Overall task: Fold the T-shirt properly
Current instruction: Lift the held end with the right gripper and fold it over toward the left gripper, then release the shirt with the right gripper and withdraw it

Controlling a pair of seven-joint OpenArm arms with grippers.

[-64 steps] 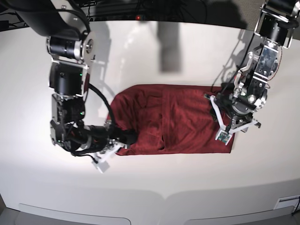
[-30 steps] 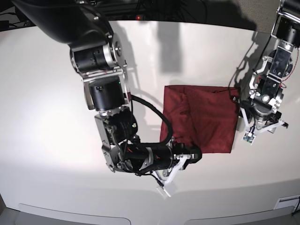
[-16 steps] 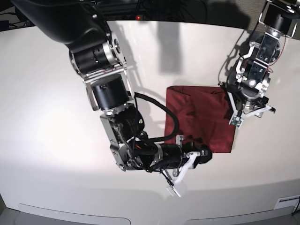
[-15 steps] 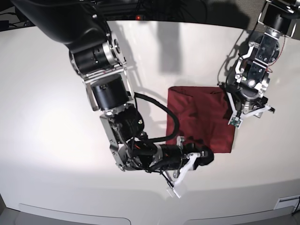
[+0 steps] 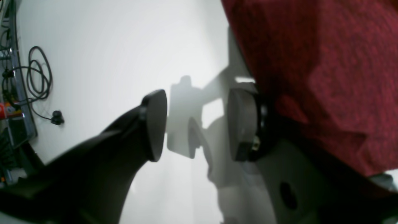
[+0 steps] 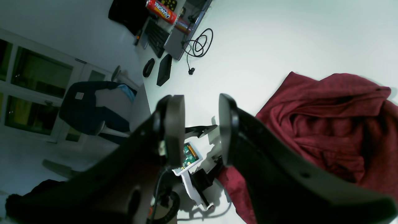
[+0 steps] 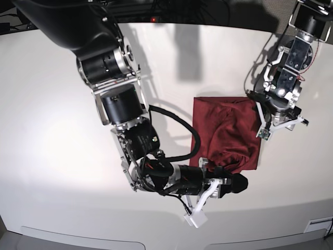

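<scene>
Maroon fabric fills the middle-right of the white counter point(image 7: 62, 130): the T-shirt point(image 7: 226, 133) lies there folded into a rough upright rectangle, its top edge straight, its lower part bunched into soft ridges and creases. We see a thin, slightly nubby knit with no print; in the right wrist view it piles into rounded folds with deep shadowed valleys.

Our right tool point(image 7: 237, 183) sits at the shirt's lower edge, at the end of a bulky black arm with ribbed joints and looped black cable. In its wrist view the two flat, rounded grey pads stand apart with a clear gap, and no cloth lies between them; the jaws are parted and hold nothing.

Our left tool point(image 7: 278, 121) hangs at the shirt's right edge, up near its top corner. Its wrist view shows two smooth oval pads spread wide over bare counter, with the red cloth just beside one finger point(image 5: 242, 124) and not pinched; whether they touch we cannot tell.

A red drink can point(image 6: 161, 11) and a coiled black cable point(image 6: 199, 43) lie at the counter's far end.
</scene>
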